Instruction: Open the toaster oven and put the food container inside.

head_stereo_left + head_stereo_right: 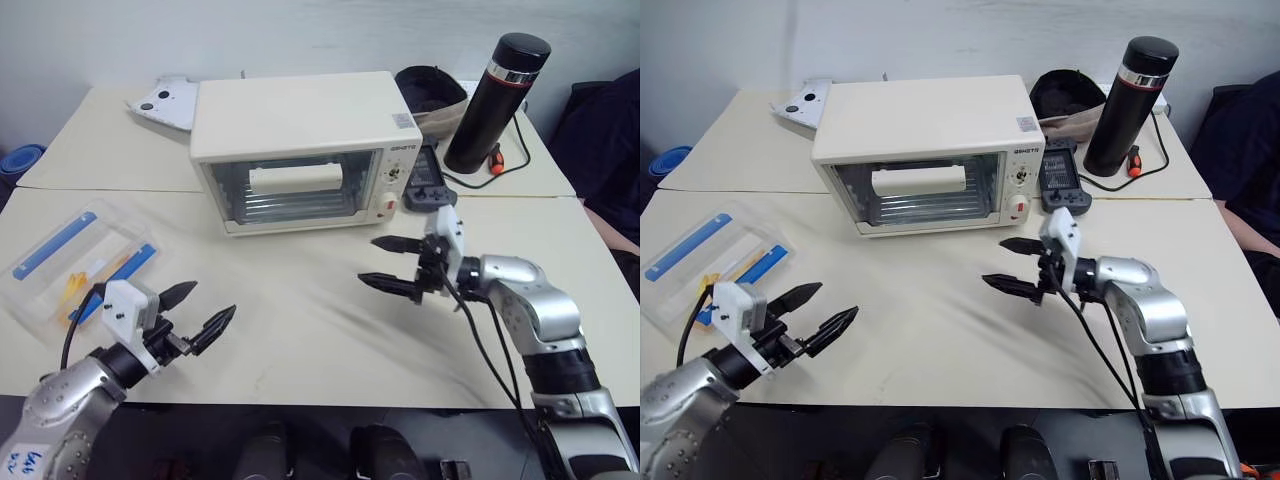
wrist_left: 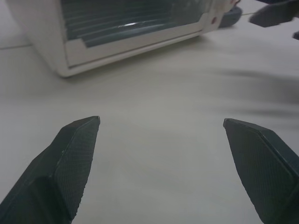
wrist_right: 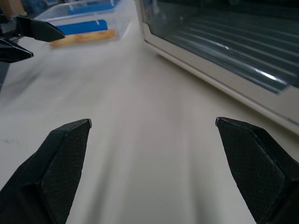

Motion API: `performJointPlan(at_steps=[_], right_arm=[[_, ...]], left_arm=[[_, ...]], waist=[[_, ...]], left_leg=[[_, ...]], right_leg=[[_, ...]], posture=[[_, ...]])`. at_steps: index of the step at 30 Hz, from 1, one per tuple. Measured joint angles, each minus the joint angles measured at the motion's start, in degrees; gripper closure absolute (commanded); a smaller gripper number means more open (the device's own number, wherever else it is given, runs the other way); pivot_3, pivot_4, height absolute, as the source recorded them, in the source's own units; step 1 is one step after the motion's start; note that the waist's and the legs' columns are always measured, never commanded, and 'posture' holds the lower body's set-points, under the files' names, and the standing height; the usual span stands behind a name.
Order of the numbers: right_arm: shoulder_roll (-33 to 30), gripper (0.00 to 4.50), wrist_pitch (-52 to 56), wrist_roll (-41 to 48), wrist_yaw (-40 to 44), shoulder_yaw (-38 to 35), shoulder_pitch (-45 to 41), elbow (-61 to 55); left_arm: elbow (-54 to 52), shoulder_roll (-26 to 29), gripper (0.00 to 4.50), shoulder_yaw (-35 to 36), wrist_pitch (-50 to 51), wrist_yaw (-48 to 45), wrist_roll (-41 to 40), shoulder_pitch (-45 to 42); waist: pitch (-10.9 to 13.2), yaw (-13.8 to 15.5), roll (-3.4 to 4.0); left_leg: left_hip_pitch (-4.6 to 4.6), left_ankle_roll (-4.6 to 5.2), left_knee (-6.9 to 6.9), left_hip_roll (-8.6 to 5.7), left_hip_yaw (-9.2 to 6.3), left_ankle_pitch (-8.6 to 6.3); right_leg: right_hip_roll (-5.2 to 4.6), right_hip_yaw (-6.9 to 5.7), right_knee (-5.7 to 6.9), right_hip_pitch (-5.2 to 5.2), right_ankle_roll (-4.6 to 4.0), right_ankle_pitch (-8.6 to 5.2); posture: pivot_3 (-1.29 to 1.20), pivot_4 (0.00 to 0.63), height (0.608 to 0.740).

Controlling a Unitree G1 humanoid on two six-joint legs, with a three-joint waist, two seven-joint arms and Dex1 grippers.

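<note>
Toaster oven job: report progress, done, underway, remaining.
Done: nothing; the toaster oven door is shut. Underway: the left gripper and right gripper hover open and empty over the table. Remaining: open the door, load the food container.

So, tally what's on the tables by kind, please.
Ovens: 1, oven
Containers: 1, container
Flasks: 1, black flask
Controllers: 1, dark handheld
Bags: 1, dark pouch
Screwdrivers: 1, orange-handled
White devices: 1, behind the oven
Total: 7
</note>
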Motion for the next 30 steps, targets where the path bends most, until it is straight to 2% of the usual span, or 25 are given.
performJointPlan(at_steps=[5, 11, 17, 24, 30], right_arm=[[3.0, 0.03, 1.8, 0.7, -0.9, 0.0, -8.2, 2.7], [3.8, 0.03, 1.7, 0.4, 0.1, 0.7, -11.5, 5.4], [3.8, 0.03, 1.1, -0.8, 0.6, 1.9, -12.0, 7.5], [5.6, 0.03, -2.1, -3.8, -0.1, 2.1, -15.9, 12.9], [6.9, 0.03, -2.0, -3.5, 0.6, 2.1, -17.4, 13.3]], left_arm=[[-2.0, 7.6, 0.00, 7.5, 5.5, -0.1, -12.0, -5.6], [-2.3, 15.9, 0.00, 15.3, 9.0, 1.0, -22.3, -10.2], [-2.3, 18.2, 0.00, 16.4, 9.8, 2.4, -24.7, -11.5], [-2.1, 18.4, 0.00, 16.4, 9.7, 2.0, -23.6, -11.2], [-1.2, 18.4, 0.00, 15.9, 9.2, 1.3, -21.4, -11.3]], waist=[[0.0, -0.6, 0.00], [0.0, -1.1, 0.05], [0.1, -1.1, 0.07], [0.1, -1.2, 0.08], [0.1, -1.1, 0.08]], left_leg=[[-0.04, -0.03, -0.04, -0.02, -0.06, 0.00], [-0.09, 0.00, -0.04, -0.07, -0.06, 0.01], [-0.09, -0.04, -0.04, -0.07, -0.03, 0.04], [-0.13, -0.12, -0.08, -0.07, 0.09, 0.08], [-0.70, -0.10, -0.01, -0.07, 0.08, 0.18]], right_leg=[[0.00, -0.09, -0.02, 0.03, 0.00, 0.00], [0.00, -0.15, 0.00, 0.08, 0.03, 0.01], [0.01, -0.14, 0.09, 0.01, 0.03, 0.01], [0.03, -0.05, 0.25, -0.19, 0.03, 0.01], [0.04, -0.06, 0.36, -0.75, 0.04, 0.02]], posture=[[0.00, 0.150, 0.740], [0.00, 0.150, 0.740], [0.00, 0.150, 0.740], [0.00, 0.150, 0.740], [0.00, 0.150, 0.740]])
